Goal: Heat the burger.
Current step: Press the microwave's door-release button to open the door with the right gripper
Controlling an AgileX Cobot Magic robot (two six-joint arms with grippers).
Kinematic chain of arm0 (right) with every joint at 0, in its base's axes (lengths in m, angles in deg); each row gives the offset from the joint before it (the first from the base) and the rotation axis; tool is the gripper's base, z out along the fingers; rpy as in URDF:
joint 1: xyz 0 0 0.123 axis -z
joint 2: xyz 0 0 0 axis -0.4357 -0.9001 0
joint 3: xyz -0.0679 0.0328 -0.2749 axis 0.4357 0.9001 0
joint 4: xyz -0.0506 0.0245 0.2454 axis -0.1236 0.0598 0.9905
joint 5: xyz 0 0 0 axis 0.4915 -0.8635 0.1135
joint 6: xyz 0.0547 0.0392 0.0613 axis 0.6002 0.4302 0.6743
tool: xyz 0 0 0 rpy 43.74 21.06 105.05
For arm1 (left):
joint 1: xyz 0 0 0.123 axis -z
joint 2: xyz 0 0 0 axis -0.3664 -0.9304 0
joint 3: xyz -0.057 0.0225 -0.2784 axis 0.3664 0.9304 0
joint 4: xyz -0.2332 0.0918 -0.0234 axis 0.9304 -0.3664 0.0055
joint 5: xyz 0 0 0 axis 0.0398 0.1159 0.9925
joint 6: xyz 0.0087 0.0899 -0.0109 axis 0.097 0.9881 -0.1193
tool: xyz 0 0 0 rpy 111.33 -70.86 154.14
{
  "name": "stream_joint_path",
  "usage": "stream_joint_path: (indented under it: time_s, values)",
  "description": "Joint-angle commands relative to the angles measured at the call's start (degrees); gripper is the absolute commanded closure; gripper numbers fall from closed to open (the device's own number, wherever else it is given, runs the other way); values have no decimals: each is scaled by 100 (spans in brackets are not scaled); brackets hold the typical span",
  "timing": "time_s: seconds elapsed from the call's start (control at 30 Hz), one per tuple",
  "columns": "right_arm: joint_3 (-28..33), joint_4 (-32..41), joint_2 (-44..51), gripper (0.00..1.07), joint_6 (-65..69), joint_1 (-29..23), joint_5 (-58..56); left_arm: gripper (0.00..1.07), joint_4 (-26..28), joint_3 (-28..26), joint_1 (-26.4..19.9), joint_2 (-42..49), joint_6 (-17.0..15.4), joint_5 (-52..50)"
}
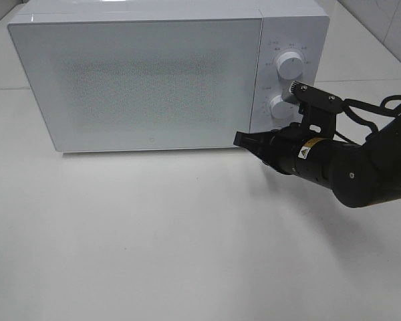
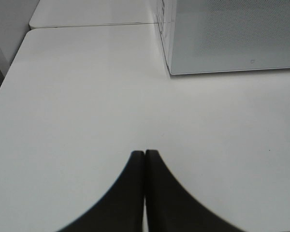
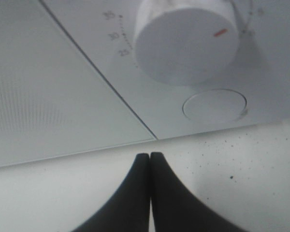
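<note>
Our right pincer (image 3: 146,155) is clenched, tips together and empty, close to the round button (image 3: 214,105) under the microwave's (image 1: 147,80) lower knob (image 3: 186,38). Our left pincer (image 2: 145,153) is likewise clenched over the surface (image 2: 87,96). The burger shows in no view, and the frosted door (image 1: 140,83) is closed, so we cannot tell whether it sits inside. An off-centre press, we judge, could nudge the knob or shove the microwave back.
</note>
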Motion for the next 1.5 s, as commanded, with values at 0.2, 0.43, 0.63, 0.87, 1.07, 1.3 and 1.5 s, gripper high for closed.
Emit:
stream_joint_path:
  time_s: [0.2, 0.43, 0.63, 0.87, 1.07, 1.3, 1.5]
  values:
    - [-195, 745, -115, 107, 2000, 17, 309, 106, 17, 17, 6, 115, 0, -97]
    - [-195, 1358, -115, 107, 2389, 17, 401, 106, 17, 17, 6, 115, 0, -97]
    - [-304, 1427, -115, 107, 2492, 23, 430, 106, 17, 17, 6, 115, 0, -97]
    - [-304, 1627, -115, 107, 2492, 23, 464, 106, 17, 17, 6, 115, 0, -97]
    - [-304, 1599, -344, 107, 2573, 23, 539, 106, 17, 17, 6, 115, 0, -97]
    - [-304, 1593, -561, 107, 3254, 23, 796, 106, 17, 17, 6, 115, 0, -97]
    - [-424, 1318, -705, 107, 3237, 23, 882, 106, 17, 17, 6, 115, 0, -97]
